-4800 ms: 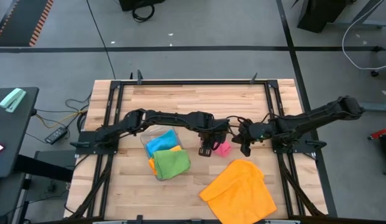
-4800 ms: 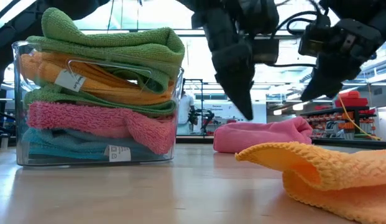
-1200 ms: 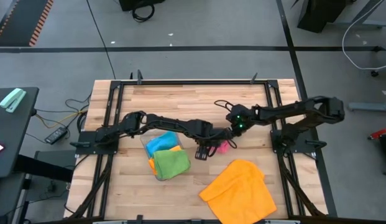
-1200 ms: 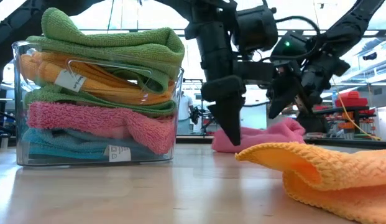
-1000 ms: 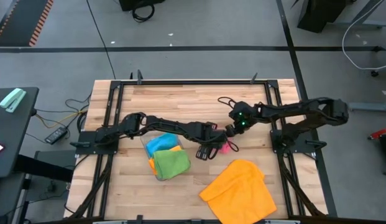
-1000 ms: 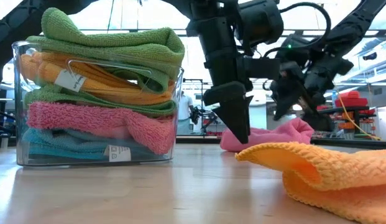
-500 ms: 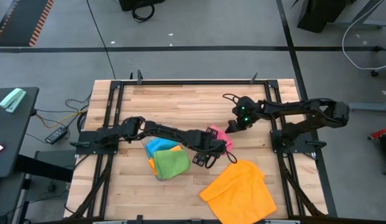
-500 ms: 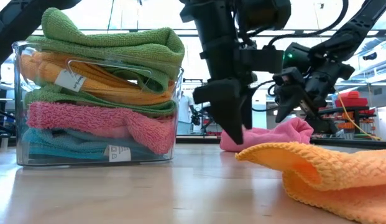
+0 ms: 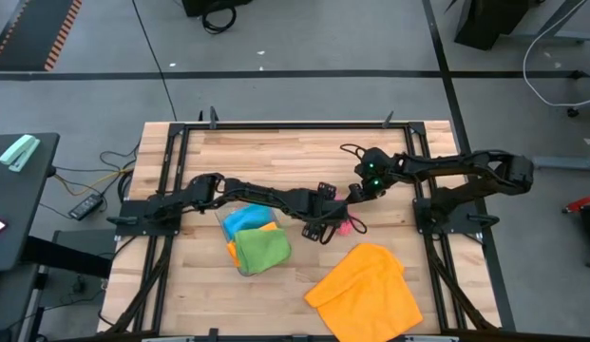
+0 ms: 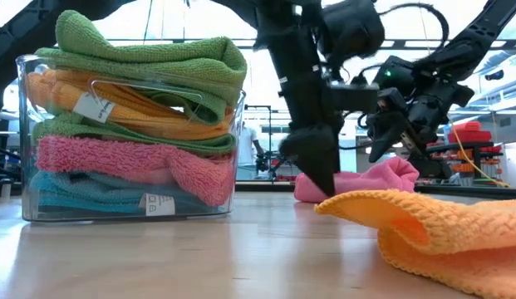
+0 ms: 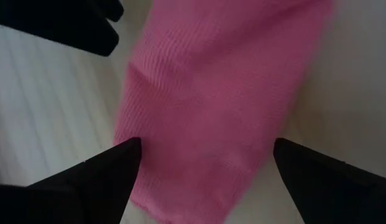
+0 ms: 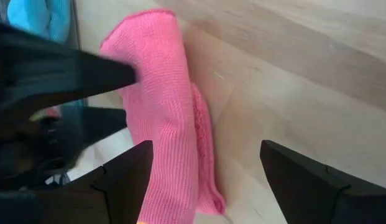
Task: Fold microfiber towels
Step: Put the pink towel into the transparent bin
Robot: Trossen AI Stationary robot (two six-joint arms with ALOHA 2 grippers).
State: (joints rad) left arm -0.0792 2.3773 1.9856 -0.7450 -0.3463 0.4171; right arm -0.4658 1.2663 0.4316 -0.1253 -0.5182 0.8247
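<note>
Orange towel [image 10: 440, 228] nearest the low camera, lying loose and unfolded at the front right of the table [image 9: 275, 157]. Clear bin [image 10: 125, 141] at front left, stacked with green, orange, pink and blue towels. Pink towel [image 9: 344, 224] sits mid-table behind the orange one, just right of the bin, already rolled or folded into a narrow strip.

Step in hand, by my read: finishing the pink towel's fold, or picking it up for the bin.
- Straddle the strip across its short width, both fingers clear of the wood, so the fold doesn't open.
- Pinch all layers together, not just the top one.
- Keep the two arms apart; they crowd the same small spot.

Left gripper [image 11: 202, 168]: directly over the pink towel, fingers spread wide either side of the strip, holding nothing. Whether the tips touch the cloth can't be told; the low view puts them down at towel height.

Right gripper [image 12: 205, 174]: a little further back, at the towel's far right end, also spread wide and empty, with the towel lying between and ahead of its fingers. In the high view it [image 9: 355, 193] sits just beyond the pink cloth, with the left arm reaching in from the bin side.
</note>
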